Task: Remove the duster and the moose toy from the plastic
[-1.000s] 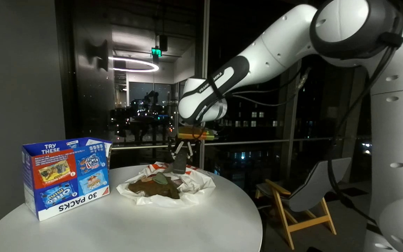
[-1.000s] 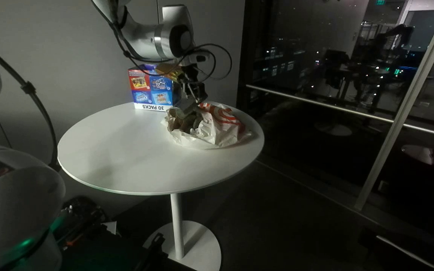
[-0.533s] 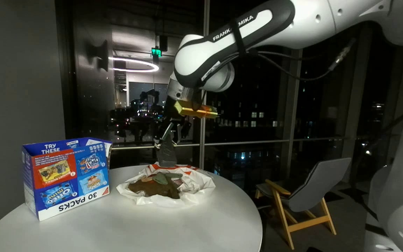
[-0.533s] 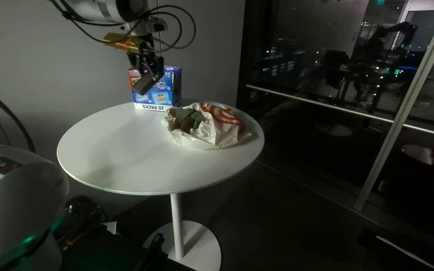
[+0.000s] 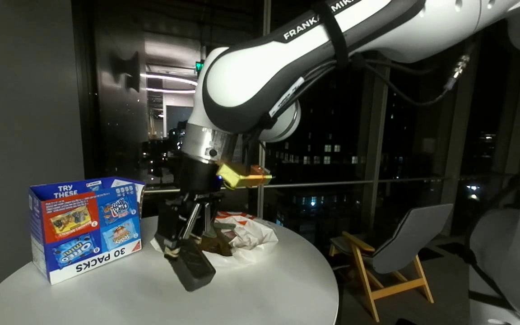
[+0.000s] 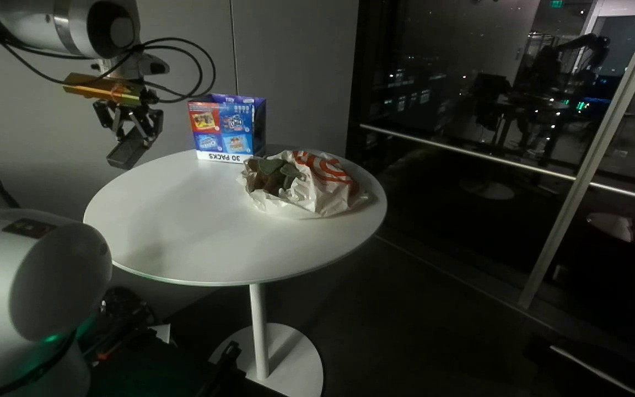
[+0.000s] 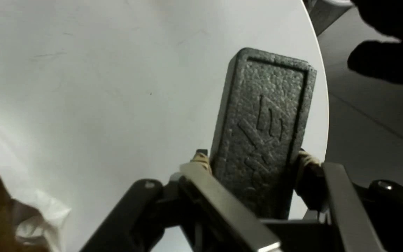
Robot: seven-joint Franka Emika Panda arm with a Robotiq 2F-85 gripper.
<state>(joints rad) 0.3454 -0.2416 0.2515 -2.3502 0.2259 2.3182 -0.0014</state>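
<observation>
"Night is filling the windows (image 5: 350,131) past that round white table (image 6: 185,231). What are you handling, out there?"

"I'm gripping the duster (image 7: 268,115), or what I'm taking for it: a dark grey block, tilting downward. My gripper (image 7: 254,161) is clasping it from both sides."

"And where is it hanging?"

"Above the table, as I'm judging it, and apart from the plastic (image 6: 328,193). How high, I'm not managing to tell. In the wrist view, the table's edge is running just beside it."

"Is the moose toy (image 6: 273,180) still inside?"

"Yes, it's lying in the crumpled white plastic, brown, with grey-green parts showing at the opening. Going outward, I'm seeing the snack box (image 6: 224,129) standing near the plastic in both exterior views, and a chair (image 5: 411,239) sitting beyond the table."

"Which step are you counting this as?"

"Halfway, I'd say: the duster is out, only waiting to be put down. Next I'm wanting to ease it inward from that edge, lower it flat, and let go once the table is bearing it. Then I'm planning on the moose toy, pinching its body rather than the plastic, which is looking light enough to be dragged along."
</observation>
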